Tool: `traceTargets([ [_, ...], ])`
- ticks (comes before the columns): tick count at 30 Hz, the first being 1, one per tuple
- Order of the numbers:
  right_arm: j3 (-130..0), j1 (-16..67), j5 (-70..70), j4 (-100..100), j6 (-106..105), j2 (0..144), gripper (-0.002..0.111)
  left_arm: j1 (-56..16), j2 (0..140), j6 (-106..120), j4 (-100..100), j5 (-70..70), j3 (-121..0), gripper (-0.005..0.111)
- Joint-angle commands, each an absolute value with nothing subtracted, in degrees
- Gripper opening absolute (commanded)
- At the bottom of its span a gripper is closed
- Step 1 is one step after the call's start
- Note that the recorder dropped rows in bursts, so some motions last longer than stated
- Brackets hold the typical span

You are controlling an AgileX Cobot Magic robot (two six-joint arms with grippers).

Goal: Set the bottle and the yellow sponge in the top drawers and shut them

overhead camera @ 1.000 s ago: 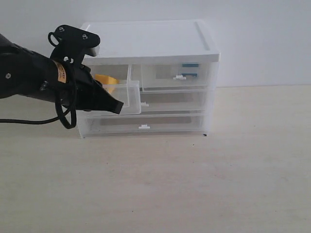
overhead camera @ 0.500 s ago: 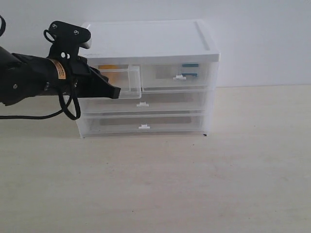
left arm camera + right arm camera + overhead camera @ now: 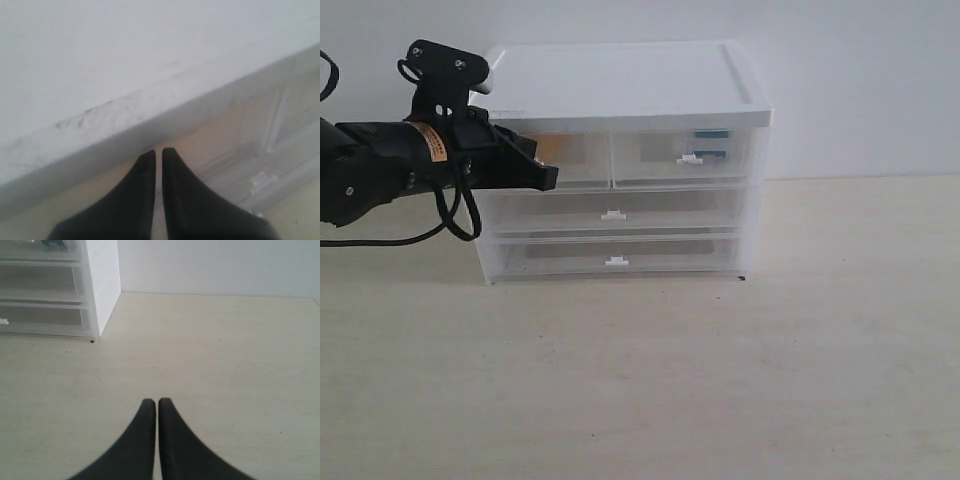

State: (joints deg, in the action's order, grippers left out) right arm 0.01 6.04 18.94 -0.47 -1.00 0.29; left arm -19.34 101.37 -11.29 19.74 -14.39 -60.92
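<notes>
The white-topped cabinet point(image 3: 620, 85) stands at the back of the table. Both top drawers sit flush in it. Through the clear front of the top left drawer point(image 3: 582, 160) a bit of the yellow sponge point(image 3: 547, 148) shows. The bottle point(image 3: 712, 143) shows as teal patches behind the front of the top right drawer point(image 3: 682, 158). My left gripper point(image 3: 552, 178) is shut and empty, its tips against the left drawer's front; up close in the left wrist view the left gripper point(image 3: 158, 151) points under the cabinet's white top point(image 3: 100, 75). Over bare table my right gripper point(image 3: 158, 401) is shut and empty.
Two wider clear drawers point(image 3: 612, 213) lie below the top pair, both pushed in. In the right wrist view the cabinet's corner point(image 3: 102, 287) stands ahead, to one side. A black cable point(image 3: 450, 215) loops under the left arm. The pale wooden table point(image 3: 720, 380) spreads in front.
The top left drawer, standing out of the cabinet a second ago, has slid fully in. My left gripper rose and pushed it toward the cabinet, tips now at its front.
</notes>
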Motion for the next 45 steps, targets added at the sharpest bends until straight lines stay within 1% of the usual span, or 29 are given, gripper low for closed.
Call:
traceTargets([
  [1,0.0,5.8,18.4,-0.6,-1.2,0.0,0.0,-18.3,101.4,-10.4,19.1,-18.4,-61.3,0.004],
  [5,0.0,5.8,18.4,-0.6,-1.2,0.0,0.0,-18.3,101.4,-10.3,19.1,-17.2,-61.3,0.004],
  [8,0.0,5.8,18.4,-0.6,-1.2,0.0,0.0,-18.5,100.1,-10.4,19.1,-12.5,-61.3,0.004],
  [16,0.0,5.8,18.4,-0.6,-1.2,0.0,0.0,-18.5,92.8,-12.9,18.8,7.6,-61.3,0.004],
  [26,0.0,5.8,18.4,-0.6,-1.2,0.0,0.0,-18.5,84.4,-12.9,18.8,35.9,-61.0,0.004],
  [36,0.0,5.8,18.4,-0.6,-1.2,0.0,0.0,-18.5,68.5,-14.3,17.2,35.8,-51.5,0.004],
  [45,0.0,5.8,18.4,-0.6,-1.2,0.0,0.0,-18.5,49.7,-23.7,15.4,28.6,-37.4,0.004],
])
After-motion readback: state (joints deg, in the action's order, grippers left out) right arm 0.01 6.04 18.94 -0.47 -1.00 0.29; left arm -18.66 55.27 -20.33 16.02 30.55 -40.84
